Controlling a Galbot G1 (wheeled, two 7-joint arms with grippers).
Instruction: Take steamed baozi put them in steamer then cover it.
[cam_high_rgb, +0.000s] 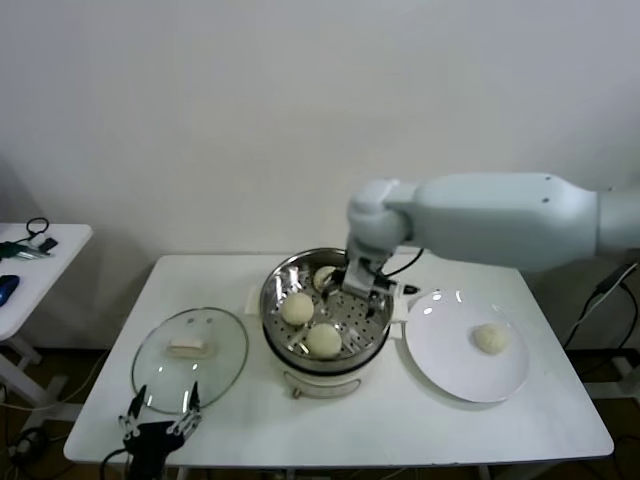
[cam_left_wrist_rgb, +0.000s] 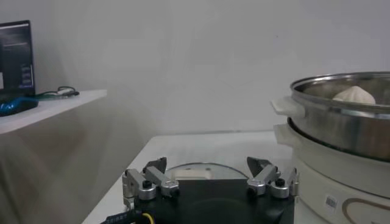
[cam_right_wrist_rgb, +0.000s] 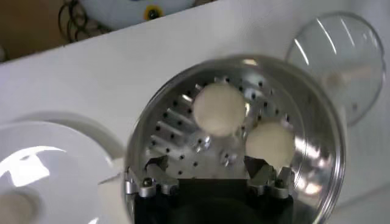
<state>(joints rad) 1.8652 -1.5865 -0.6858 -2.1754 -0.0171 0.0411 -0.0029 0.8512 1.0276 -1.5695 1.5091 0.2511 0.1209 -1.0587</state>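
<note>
- While the right end effector (cam_high_rgb: 358, 283) hung over the far rim of the steamer (cam_high_rgb: 283, 345), its fingers stood wide apart and held nothing.
- Three steamed baozi (cam_high_rgb: 298, 308) lay on the perforated tray inside the steamer: two toward the front and one at the back, close to the right end effector.
- A fourth bun (cam_high_rgb: 490, 338) sat alone on the white plate (cam_high_rgb: 450, 370), just right of the steamer.
- Left of the steamer, the cover (cam_high_rgb: 190, 358) lay flat on the table (cam_high_rgb: 380, 420), handle up.
- Near the table's front edge, beside the cover, the left end effector (cam_high_rgb: 160, 418) waited with fingers spread wide, empty.
</note>
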